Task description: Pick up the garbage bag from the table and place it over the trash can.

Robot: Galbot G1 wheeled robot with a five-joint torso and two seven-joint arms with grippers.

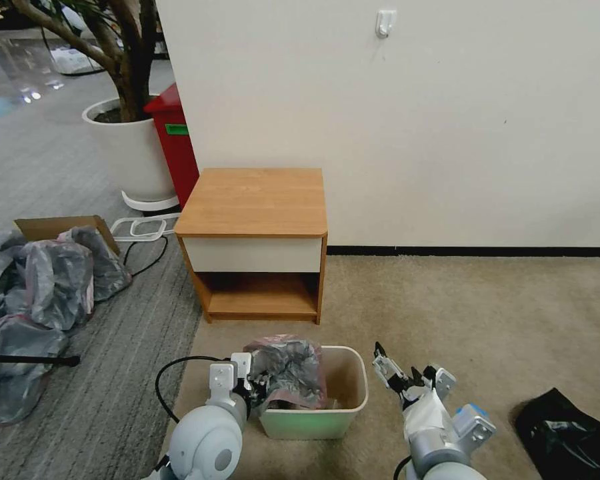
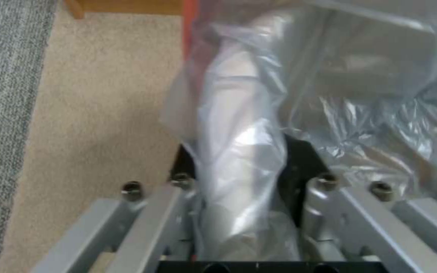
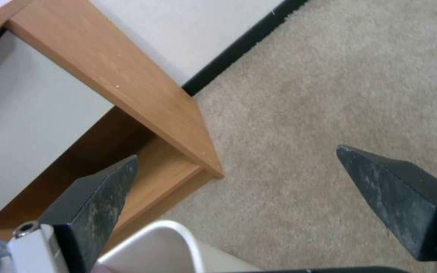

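Garbage bag (image 1: 288,370) was off table (image 1: 253,200), pinched by L gripper (image 1: 255,385) over trash can (image 1: 353,393), rim unfitted; R gripper (image 1: 397,375) wide, empty.

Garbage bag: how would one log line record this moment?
left gripper: shut on garbage bag | bag: bunched at trash can left rim | right gripper: open, right of can
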